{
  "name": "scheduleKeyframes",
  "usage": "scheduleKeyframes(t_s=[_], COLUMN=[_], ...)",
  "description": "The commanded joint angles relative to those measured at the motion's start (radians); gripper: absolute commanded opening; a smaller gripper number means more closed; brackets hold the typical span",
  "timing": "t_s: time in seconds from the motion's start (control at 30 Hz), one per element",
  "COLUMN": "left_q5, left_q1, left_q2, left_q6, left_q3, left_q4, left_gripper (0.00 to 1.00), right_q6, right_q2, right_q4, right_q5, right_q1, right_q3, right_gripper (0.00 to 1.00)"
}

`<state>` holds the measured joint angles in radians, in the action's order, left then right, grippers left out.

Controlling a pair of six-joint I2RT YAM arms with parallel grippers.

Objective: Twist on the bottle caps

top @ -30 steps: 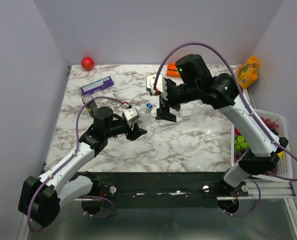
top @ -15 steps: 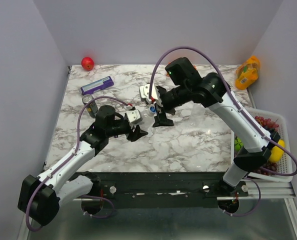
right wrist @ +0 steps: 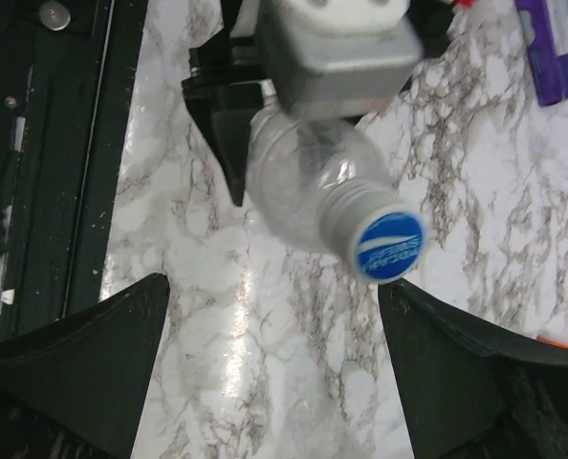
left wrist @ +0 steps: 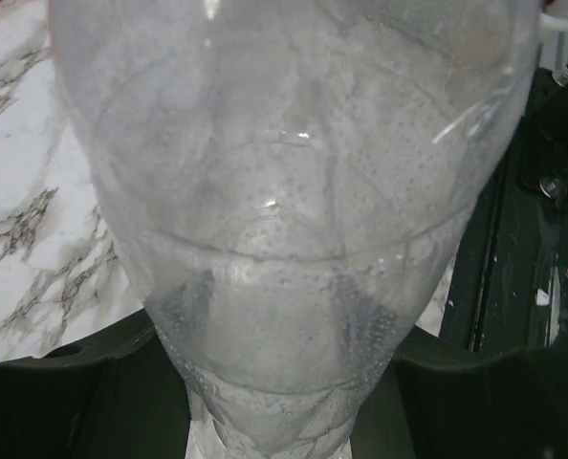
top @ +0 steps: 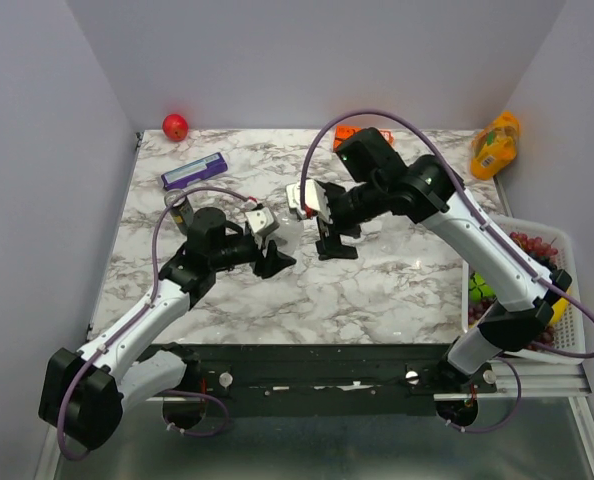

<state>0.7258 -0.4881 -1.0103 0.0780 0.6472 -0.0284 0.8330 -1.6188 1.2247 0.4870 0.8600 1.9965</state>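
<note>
A clear bottle [right wrist: 308, 186] is tilted above the marble table [top: 377, 290], and my left gripper [left wrist: 274, 382] is shut on its body. In the left wrist view the bottle [left wrist: 284, 191] fills nearly the whole frame, with the dark fingers [left wrist: 64, 402] pressing its lower sides. A blue bottle cap [right wrist: 391, 246] with white lettering sits on its neck. My right gripper [right wrist: 274, 382] is open wide, facing the cap end, with the cap just above the gap near the right finger. In the top view the right gripper [top: 335, 245] hangs beside the left gripper [top: 274, 260]; the cap is hidden there.
A purple box [top: 194, 171] and a red apple [top: 175, 126] lie at the back left. A dark can [top: 182, 205] stands behind the left arm. An orange pouch [top: 495, 143] sits at the back right, and a white fruit basket [top: 567, 250] at the right edge.
My right arm has moved down, bringing its open gripper close to the capped end of the bottle. The left arm has shifted slightly, still holding the bottle.
</note>
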Motion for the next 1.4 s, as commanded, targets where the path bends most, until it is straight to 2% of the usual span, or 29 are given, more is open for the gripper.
scheduleKeyframes(t_s=[0.0,0.1,0.23,0.3,0.4,0.47,0.5,0.63,0.8,1.07,1.37], left_q5=[-0.048,-0.028,0.001,0.0,-0.006,-0.015,-0.017,-0.023,-0.022,-0.022,-0.017], left_q1=[0.049,0.043,0.016,0.0,-0.012,-0.014,-0.014,-0.014,-0.015,-0.017,-0.017], left_q2=[-0.001,-0.001,-0.011,-0.011,-0.013,-0.017,-0.019,-0.024,-0.024,-0.028,-0.036], left_q6=[-0.084,0.037,0.247,0.357,0.414,0.43,0.431,0.447,0.49,0.496,0.5], left_q3=[0.009,0.009,0.031,0.037,0.055,0.071,0.075,0.094,0.104,0.121,0.129], left_q4=[-0.1,-0.039,0.157,0.212,0.269,0.28,0.283,0.294,0.326,0.335,0.331], left_gripper=[0.0,0.0,0.0,0.0,0.0,0.0,0.0,0.0,0.0,0.0,0.0], right_q6=[-0.077,-0.103,-0.124,-0.092,-0.019,0.033,0.102,0.205,0.305,0.314,0.325], right_q2=[0.042,0.062,0.05,0.056,0.06,0.057,0.053,0.066,0.073,0.069,0.077], right_q4=[0.193,0.17,0.064,-0.005,-0.031,-0.01,0.031,0.071,0.076,0.018,-0.053], right_q5=[-0.031,-0.03,-0.033,0.017,0.123,0.172,0.179,0.186,0.162,0.145,0.114], right_q1=[-0.001,-0.05,-0.079,-0.078,-0.076,-0.067,-0.055,-0.026,0.002,0.013,0.022], right_q3=[-0.064,-0.055,0.059,0.087,0.082,0.074,0.07,0.0,-0.048,-0.071,-0.125], right_gripper=[0.94,0.91,0.89,0.88,0.88,0.88,0.88,0.87,0.79,0.66,0.61])
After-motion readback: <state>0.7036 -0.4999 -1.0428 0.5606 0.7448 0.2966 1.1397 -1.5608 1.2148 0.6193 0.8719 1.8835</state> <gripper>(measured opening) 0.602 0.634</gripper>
